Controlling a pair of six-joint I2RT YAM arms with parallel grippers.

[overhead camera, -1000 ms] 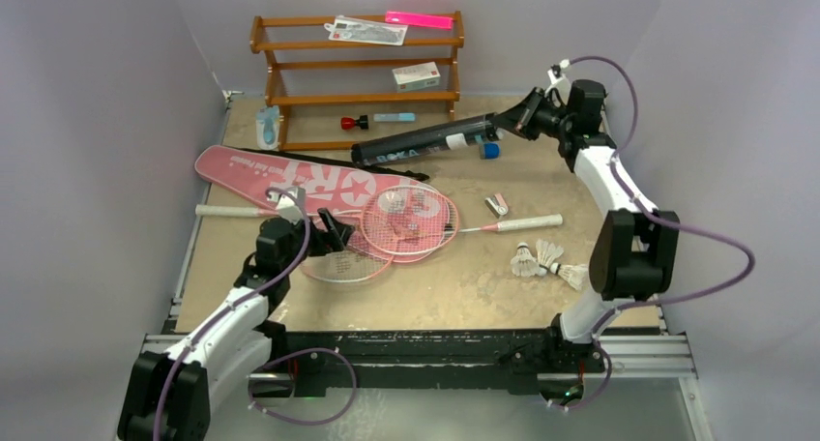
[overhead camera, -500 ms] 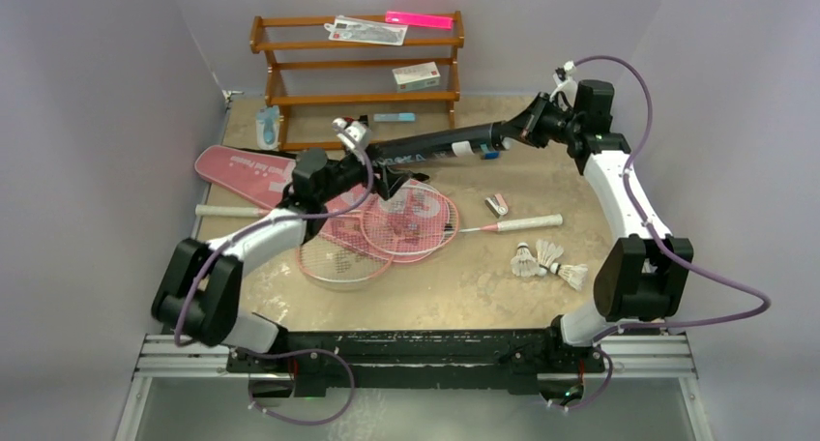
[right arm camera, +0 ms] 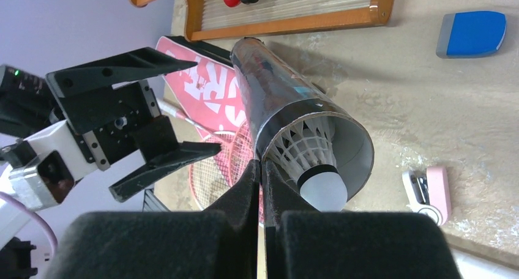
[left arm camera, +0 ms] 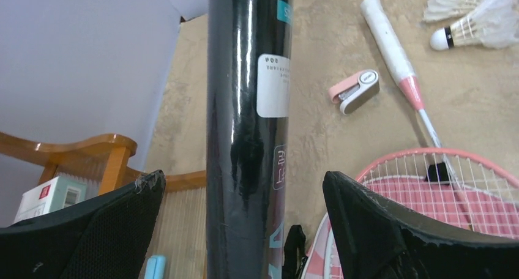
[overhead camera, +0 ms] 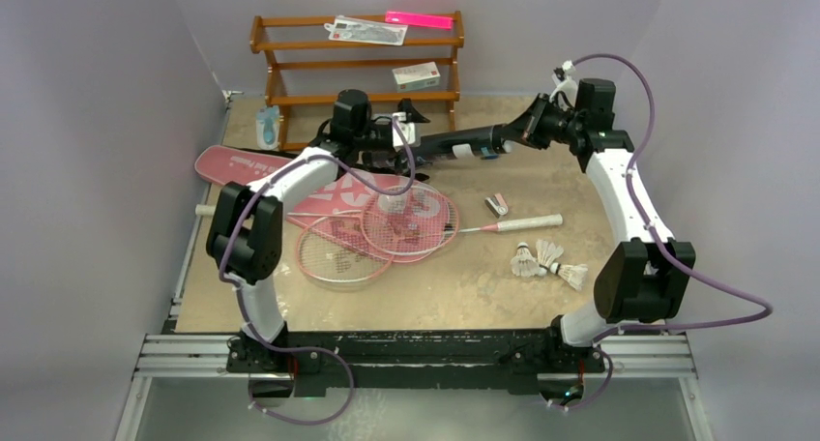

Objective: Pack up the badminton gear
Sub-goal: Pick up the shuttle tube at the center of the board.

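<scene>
The long black tube (overhead camera: 440,149) lies slanted, and my right gripper (overhead camera: 512,135) is shut on the rim of its open right end (right arm camera: 260,166). A white shuttlecock (right arm camera: 313,164) sits inside that mouth. My left gripper (left arm camera: 245,181) is open wide, one jaw on each side of the tube (left arm camera: 248,126) and neither touching it. In front of the tube lies the pink bag (overhead camera: 280,175). Two pink-framed rackets (overhead camera: 387,226) overlap on and beside the bag. Three loose shuttlecocks (overhead camera: 547,261) rest at the right.
The brown wooden rack (overhead camera: 358,66) with a small white box (overhead camera: 416,75) stands at the back, just behind the left arm. A pink-and-grey clip (overhead camera: 497,204) and a blue block (right arm camera: 472,33) lie near the tube's right end.
My left arm swung from the rackets up to the tube, and its jaws opened wider and now straddle it. The right gripper lifted its end of the tube slightly.
</scene>
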